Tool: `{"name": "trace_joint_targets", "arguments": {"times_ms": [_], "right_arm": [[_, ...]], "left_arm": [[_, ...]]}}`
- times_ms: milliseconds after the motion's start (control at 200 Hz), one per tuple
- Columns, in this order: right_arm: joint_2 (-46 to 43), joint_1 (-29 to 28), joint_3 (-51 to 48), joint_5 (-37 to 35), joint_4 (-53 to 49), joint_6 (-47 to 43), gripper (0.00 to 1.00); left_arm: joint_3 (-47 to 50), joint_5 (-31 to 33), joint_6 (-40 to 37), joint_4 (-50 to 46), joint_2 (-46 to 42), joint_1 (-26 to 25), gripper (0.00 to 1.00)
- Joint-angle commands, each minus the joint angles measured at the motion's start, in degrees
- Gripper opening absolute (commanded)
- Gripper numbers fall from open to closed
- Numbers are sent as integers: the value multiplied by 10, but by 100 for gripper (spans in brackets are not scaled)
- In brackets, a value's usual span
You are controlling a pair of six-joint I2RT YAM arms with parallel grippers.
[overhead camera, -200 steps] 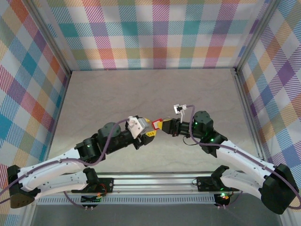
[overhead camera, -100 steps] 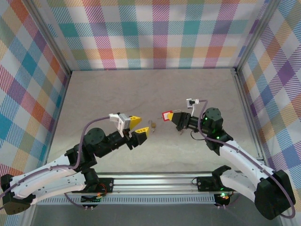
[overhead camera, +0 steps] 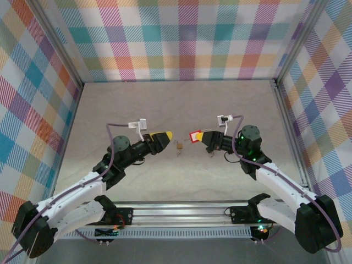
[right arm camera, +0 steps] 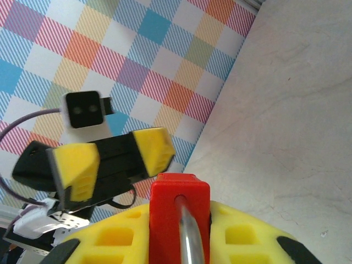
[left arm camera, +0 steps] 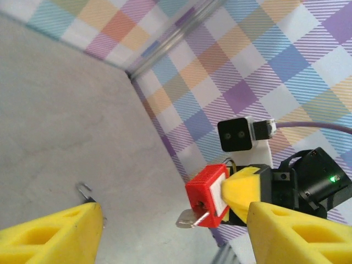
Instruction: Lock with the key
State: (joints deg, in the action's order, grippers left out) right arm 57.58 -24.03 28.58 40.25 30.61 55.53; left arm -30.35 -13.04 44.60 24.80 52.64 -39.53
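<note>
Holding the red padlock (overhead camera: 196, 135) clear of the desk (overhead camera: 165, 104) at centre frame, the right pincer (overhead camera: 204, 137) is closed on its body — key (left arm camera: 187, 221) jutting toward the left pincer (overhead camera: 163, 136), which gapes empty just left, apparently so the key can be turned.

On the table (overhead camera: 110, 110) between the arms lies a small metal object (overhead camera: 179, 146), too small from above to identify. From above, the left claw (overhead camera: 163, 137) shows one yellow finger over the other, hiding the gap. In the left wrist view its fingers (left arm camera: 52, 234) are cut off by the bottom edge, and one covers most of the metal object. In the right wrist view the red padlock (right arm camera: 179, 192) and the right claw (right arm camera: 180, 231) run off the bottom edge.
</note>
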Motion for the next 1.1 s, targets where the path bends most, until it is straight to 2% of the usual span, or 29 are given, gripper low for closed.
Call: {"name": "trace_joint_targets", "arguments": {"times_ms": [0,110,260,1095], "right_arm": [[-11,5,0,15,30,6,0],[-10,6,0,13,30,8,0],[-8,7,2,12,24,10,0],[50,7,13,34,40,42,0]], "left_arm": [[8,-76,113,145,32,12,69],[21,-98,159,225,74,14,68],[22,-132,186,257,110,17,66],[5,-200,185,312,217,17,62]]}}
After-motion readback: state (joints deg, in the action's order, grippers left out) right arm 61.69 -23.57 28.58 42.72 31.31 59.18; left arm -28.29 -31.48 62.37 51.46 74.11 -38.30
